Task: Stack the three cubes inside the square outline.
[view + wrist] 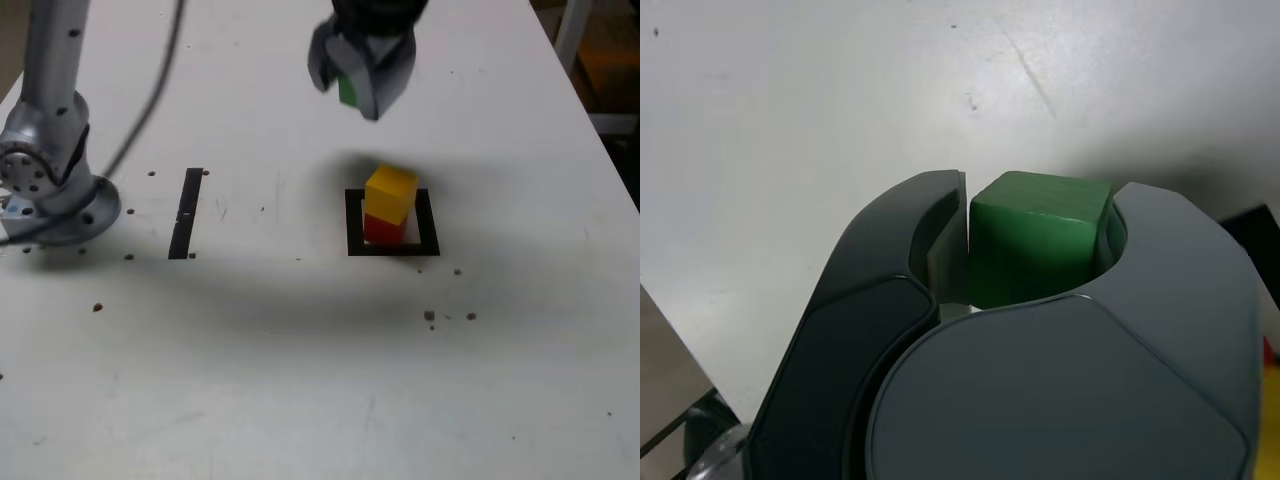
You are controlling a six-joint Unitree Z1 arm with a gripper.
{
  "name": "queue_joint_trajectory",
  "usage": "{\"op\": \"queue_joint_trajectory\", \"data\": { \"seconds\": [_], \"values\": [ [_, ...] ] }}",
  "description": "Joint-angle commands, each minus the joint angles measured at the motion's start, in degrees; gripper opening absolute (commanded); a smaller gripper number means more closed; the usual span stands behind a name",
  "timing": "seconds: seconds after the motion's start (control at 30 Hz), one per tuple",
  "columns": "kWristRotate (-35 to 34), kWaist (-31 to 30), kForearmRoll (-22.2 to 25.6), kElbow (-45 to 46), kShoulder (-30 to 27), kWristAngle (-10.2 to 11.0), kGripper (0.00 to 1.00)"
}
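Observation:
A yellow cube (390, 192) rests on a red cube (383, 229), and this pair stands inside the square outline (392, 247) of black tape on the white table. Above and behind the pair, lifted off the table, hangs my gripper (352, 92), shut on the green cube (347, 90). In the wrist view the green cube (1038, 236) sits clamped between the two dark jaws of the gripper (1038, 250). A corner of the square outline (1252, 224) and a sliver of yellow show at that picture's edge.
A straight black tape strip (187, 212) lies at the exterior view's left, near the arm's metal base (50, 190). A cable (150, 80) runs above that base. Small dark specks dot the white table (300, 380). The table's right edge (590, 110) runs beside a darker floor.

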Motion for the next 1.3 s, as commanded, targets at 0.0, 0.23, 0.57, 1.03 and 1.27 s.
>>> {"op": "queue_joint_trajectory", "data": {
  "seconds": [0.0,0.23,0.57,1.03,1.27],
  "values": [
    [-0.85,-0.77,3.31,-1.44,-4.27,-1.59,0.16],
    [-8.67,-4.73,8.6,-5.89,-6.85,-7.22,0.16],
    [-25.48,-11.13,11.68,-10.86,-3.86,-13.75,0.15],
    [-32.31,-17.11,15.25,-20.07,3.07,-10.65,0.15],
    [-29.84,-17.46,16.92,-23.52,8.68,-10.09,0.16]
  ]
}}
